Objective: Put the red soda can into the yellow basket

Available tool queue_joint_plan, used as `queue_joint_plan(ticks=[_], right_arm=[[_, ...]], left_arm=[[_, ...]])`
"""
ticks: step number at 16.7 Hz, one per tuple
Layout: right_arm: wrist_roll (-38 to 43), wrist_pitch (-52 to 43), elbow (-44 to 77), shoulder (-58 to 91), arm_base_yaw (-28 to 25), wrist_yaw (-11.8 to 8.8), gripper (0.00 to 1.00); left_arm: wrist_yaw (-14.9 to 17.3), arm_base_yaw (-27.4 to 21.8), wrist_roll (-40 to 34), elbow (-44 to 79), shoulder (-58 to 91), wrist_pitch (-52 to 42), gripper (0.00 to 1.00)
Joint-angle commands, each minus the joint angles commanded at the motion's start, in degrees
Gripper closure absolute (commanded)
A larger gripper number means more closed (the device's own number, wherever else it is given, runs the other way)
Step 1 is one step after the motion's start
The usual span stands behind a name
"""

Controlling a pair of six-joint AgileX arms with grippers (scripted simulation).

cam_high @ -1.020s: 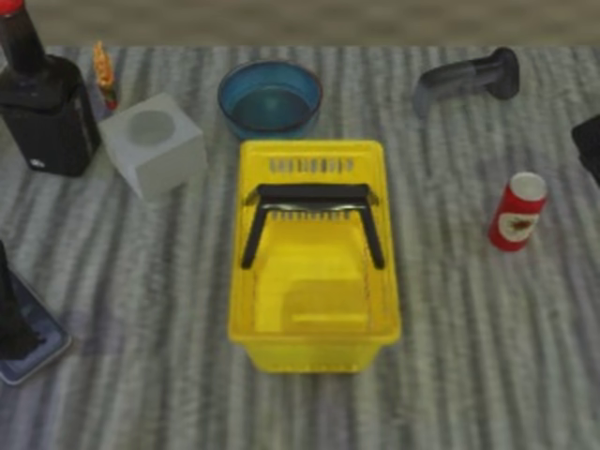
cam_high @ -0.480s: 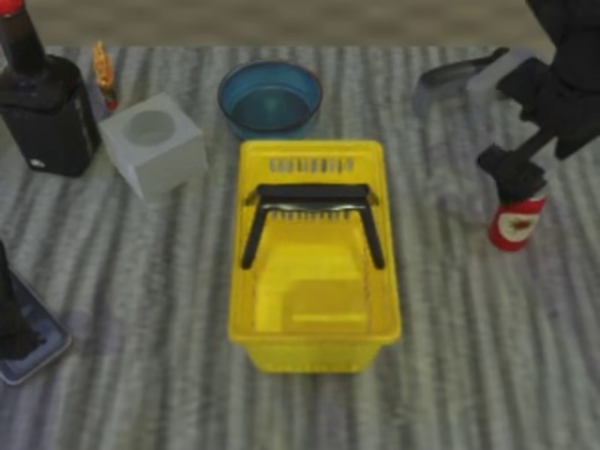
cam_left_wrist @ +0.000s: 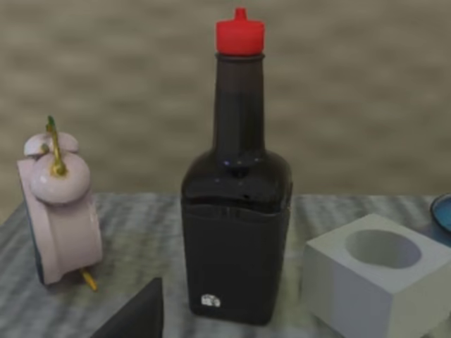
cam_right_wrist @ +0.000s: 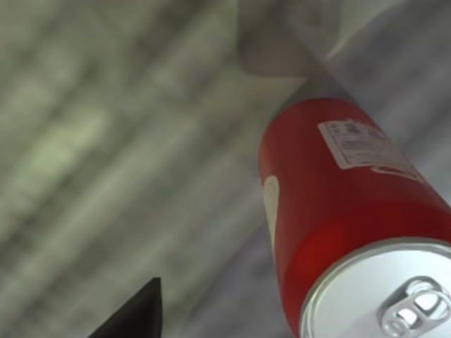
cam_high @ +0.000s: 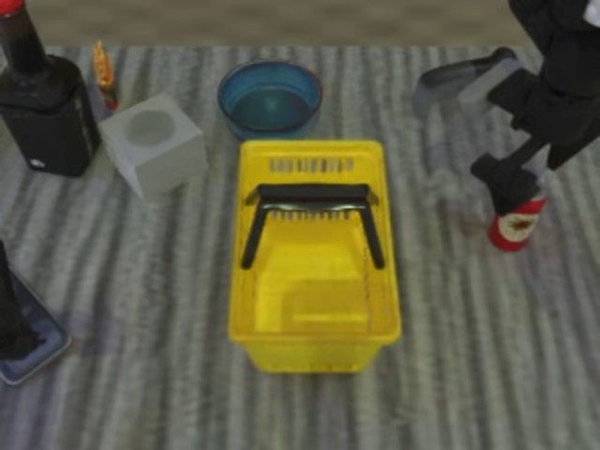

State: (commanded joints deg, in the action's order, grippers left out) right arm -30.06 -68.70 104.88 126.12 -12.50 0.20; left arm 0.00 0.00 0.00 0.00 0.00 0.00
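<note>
Standing upright at right of centre in the top view: the red soda can, well apart from the yellow basket in the frame's middle, striped table between them. Coming in from the upper right corner, the right gripper, its dark tip right over the can's top end, hiding the lid. Long axis of the can roughly vertical, so jaws approaching from above along that axis, can directly below them. Far nearer than the left gripper, parked low at the left edge of the frame.

Jaw state on the right: cannot tell; from above only a dark block over the can, and in the right wrist view just one dark finger tip at lower left. Same for the left: a single dark tip at the bottom of its wrist view, nothing more.

Shown only by the right wrist view: the can's silvery lid with pull tab at lower right, red wall filling the right half, and apparent clear space between can and the visible finger, so likely not yet gripped. Shown only by the top view: basket off to the can's left, black handle folded across its opening, to be cleared on the way in
</note>
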Motion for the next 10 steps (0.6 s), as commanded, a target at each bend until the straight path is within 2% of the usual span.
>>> queue_joint_plan(ticks=[6,10], right_arm=[[0.05,8.48,-6.16,2.19,-0.30,0.01,0.00],[0.07,9.60,-7.06,2.58,-0.33,0.01,0.00]], left_arm=[[0.00,0.00,0.00,0.00,0.00,0.00,0.00],[0.00,0.00,0.00,0.00,0.00,0.00,0.00]])
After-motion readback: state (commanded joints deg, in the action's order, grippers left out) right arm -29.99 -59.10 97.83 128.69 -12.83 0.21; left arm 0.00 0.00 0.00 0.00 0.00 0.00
